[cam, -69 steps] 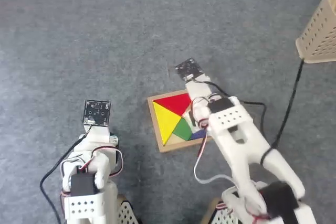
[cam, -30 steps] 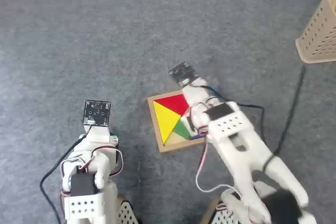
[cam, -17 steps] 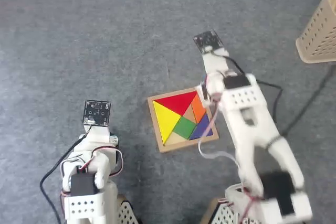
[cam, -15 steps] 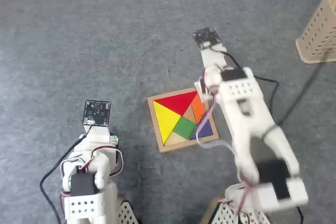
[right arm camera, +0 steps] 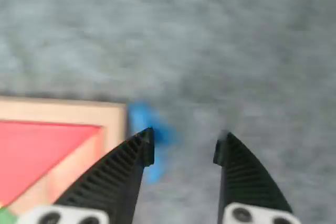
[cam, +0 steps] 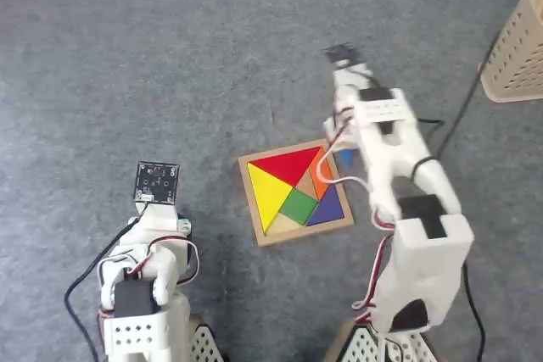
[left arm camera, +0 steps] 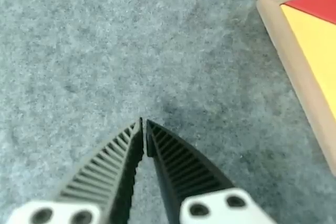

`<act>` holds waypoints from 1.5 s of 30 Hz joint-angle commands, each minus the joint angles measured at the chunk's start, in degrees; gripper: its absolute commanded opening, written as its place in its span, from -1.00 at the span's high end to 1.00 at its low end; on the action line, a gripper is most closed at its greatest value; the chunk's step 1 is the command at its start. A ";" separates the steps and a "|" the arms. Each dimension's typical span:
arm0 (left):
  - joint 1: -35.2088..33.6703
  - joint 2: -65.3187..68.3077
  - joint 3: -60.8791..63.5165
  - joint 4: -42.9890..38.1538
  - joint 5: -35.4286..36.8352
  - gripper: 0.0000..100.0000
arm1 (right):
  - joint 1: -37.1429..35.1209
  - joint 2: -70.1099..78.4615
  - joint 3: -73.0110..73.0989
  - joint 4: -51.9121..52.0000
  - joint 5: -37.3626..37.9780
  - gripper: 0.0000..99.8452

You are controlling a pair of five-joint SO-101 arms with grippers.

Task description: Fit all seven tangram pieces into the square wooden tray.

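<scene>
Wooden tray (cam: 301, 236) on grey carpet (cam: 127, 65), blue piece (cam: 345, 157) beside it

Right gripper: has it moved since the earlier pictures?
Yes. The right gripper went from above the wooden tray to beyond its far right corner.

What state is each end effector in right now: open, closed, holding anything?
Left end effector: closed, holding nothing.
Right end effector: open, holding nothing; a blue piece lies by one finger, just outside the tray.
</scene>
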 commanded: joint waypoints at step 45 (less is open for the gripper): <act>0.00 -1.05 -0.40 0.35 -0.26 0.98 | -3.65 -4.00 0.88 3.82 17.58 0.44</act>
